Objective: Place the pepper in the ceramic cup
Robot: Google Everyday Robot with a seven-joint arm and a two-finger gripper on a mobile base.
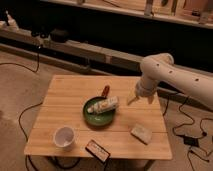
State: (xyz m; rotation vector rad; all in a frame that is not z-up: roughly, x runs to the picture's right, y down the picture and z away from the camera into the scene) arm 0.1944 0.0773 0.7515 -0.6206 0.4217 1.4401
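Observation:
The pepper point(105, 91) is a small dark-red chili lying on the wooden table point(65, 100) just behind the green bowl point(98, 116). The ceramic cup point(64, 137) is a small white cup standing upright near the table's front left corner. The gripper point(131, 99) hangs from the white arm point(165, 75) over the right part of the table, to the right of the bowl and the pepper and apart from both. It is far from the cup.
A pale cream bottle-like object point(103, 105) lies across the green bowl. A pale sponge-like block point(141, 132) sits at the front right. A dark flat packet point(97, 150) lies at the front edge. Cables run on the floor around the table.

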